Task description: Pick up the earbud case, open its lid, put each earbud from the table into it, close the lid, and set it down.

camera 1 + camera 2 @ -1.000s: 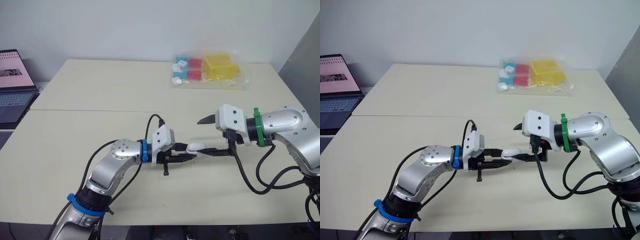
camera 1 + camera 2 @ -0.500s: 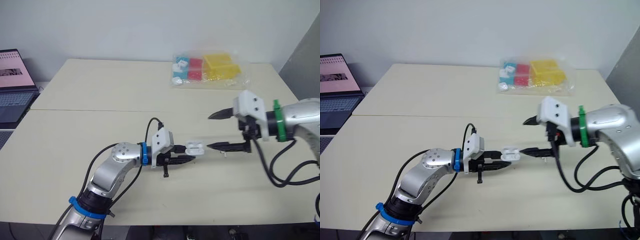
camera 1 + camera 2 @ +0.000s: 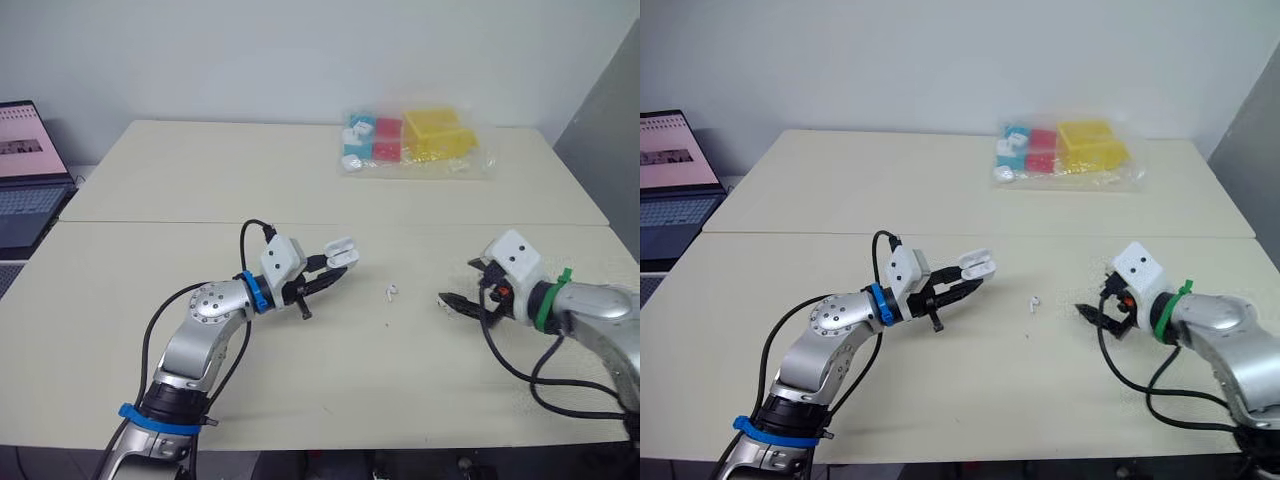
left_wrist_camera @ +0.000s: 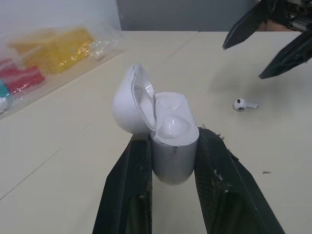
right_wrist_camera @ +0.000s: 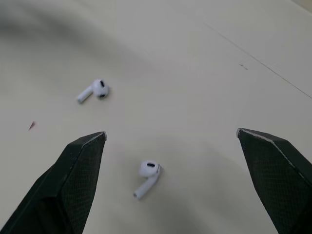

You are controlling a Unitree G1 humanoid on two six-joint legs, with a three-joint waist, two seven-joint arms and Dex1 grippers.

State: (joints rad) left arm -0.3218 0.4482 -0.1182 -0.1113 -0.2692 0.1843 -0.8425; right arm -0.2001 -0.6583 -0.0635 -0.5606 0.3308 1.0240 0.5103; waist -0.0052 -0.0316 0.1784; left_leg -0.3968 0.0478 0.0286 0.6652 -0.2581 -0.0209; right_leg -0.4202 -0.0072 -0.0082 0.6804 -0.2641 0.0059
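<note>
The earbud case (image 4: 174, 127), lid raised, is clamped in the left tool (image 3: 318, 281) above the tabletop (image 3: 200, 180); one earbud (image 5: 147, 176) is seen lying centred between the parted jaws of the right tool (image 5: 170, 132)

You have bright, even light over the whole bench (image 3: 300, 180), and it comes from above. The shadows are soft and pale. In the left wrist view, 1 grey patch lies on the bench under the right hand (image 4: 246, 59). The laptop screen (image 3: 25, 140) glows. The plastic bag (image 3: 415, 140) has small shiny spots. In the left wrist view it looks blurred, while the earbud case (image 4: 173, 131) up close is clear. In the right wrist view a dark, soft shadow sits in 1 corner.
</note>
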